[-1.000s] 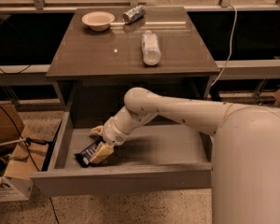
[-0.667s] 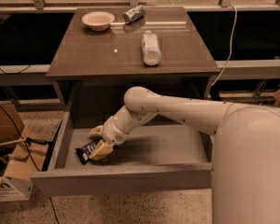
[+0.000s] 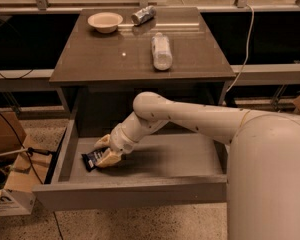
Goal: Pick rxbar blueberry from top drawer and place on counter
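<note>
The top drawer (image 3: 155,166) is pulled open below the counter (image 3: 115,59). The rxbar blueberry (image 3: 91,159), a dark wrapper with white lettering, lies on the drawer's grey bottom at the left. My gripper (image 3: 106,152) reaches down into the drawer on the bar's right end, its pale fingers (image 3: 108,159) on either side of the wrapper. The bar rests at the drawer floor. My white arm stretches in from the lower right.
On the counter lie a clear plastic bottle (image 3: 161,51), a silvery can (image 3: 143,14) and a pale bowl (image 3: 105,21). Cardboard boxes (image 3: 10,184) and cables sit on the speckled floor at the left. A railing and dark window run behind.
Almost nothing has moved. My gripper stays at the bar's right end in the drawer.
</note>
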`<act>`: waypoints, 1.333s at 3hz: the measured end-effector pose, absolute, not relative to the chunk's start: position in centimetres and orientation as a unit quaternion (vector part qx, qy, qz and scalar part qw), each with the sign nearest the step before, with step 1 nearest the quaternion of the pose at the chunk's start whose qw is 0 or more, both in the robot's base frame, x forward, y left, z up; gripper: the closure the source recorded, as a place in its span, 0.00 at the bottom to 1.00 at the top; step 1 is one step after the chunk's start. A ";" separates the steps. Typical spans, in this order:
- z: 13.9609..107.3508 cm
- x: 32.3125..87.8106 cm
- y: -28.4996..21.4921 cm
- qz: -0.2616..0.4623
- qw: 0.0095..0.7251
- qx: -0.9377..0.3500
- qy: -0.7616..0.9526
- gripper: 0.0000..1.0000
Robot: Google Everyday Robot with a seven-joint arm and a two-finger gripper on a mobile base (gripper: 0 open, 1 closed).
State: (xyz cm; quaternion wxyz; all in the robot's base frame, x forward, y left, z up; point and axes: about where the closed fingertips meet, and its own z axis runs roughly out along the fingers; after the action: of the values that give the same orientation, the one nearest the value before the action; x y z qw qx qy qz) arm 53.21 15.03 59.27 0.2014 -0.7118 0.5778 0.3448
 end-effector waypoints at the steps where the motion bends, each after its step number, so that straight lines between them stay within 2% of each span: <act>1: 59.3 53.2 15.0 0.345 0.201 -0.712 0.578 0.93; 2: 59.4 53.2 15.0 0.345 0.201 -0.712 0.578 1.00; 4: 59.5 53.2 15.0 0.345 0.202 -0.712 0.578 1.00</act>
State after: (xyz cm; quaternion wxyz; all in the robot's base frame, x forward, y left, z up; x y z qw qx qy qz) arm 53.21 15.03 59.54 0.2015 -0.7118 0.5778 0.3448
